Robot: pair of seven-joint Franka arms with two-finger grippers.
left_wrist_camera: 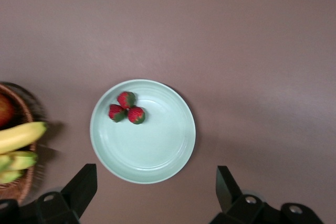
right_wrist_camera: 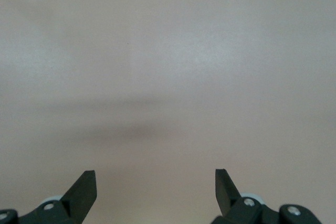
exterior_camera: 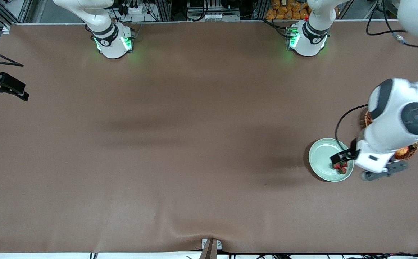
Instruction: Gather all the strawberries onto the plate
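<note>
The left gripper (left_wrist_camera: 154, 192) hung in the air over the plate (left_wrist_camera: 157, 156), its two dark fingers spread wide at the lower edge of the left wrist view and holding nothing. In the front view that gripper (exterior_camera: 342, 157) showed at the right of the frame, over the plate's edge (exterior_camera: 320, 151), with the white arm above it covering most of the wicker basket (exterior_camera: 408, 153).

The pale green plate sat in the middle of the left wrist view on the brown table (left_wrist_camera: 236, 40). All three strawberries (left_wrist_camera: 126, 108) lay in it, bunched together and touching, close to the rim on the basket's side. In the front view they showed as a small red cluster (exterior_camera: 340, 167) in the lower right part of the plate, partly under the gripper.

Just beside the plate, at the left edge of the left wrist view, stood the basket (left_wrist_camera: 16, 192), with yellow bananas (left_wrist_camera: 21, 136) in it and a reddish fruit (left_wrist_camera: 4, 109) cut off by the frame.

The right gripper (right_wrist_camera: 155, 192) waited over bare table, fingers equally wide apart and empty. In the front view it (exterior_camera: 4, 86) appeared at the left edge of the frame.
</note>
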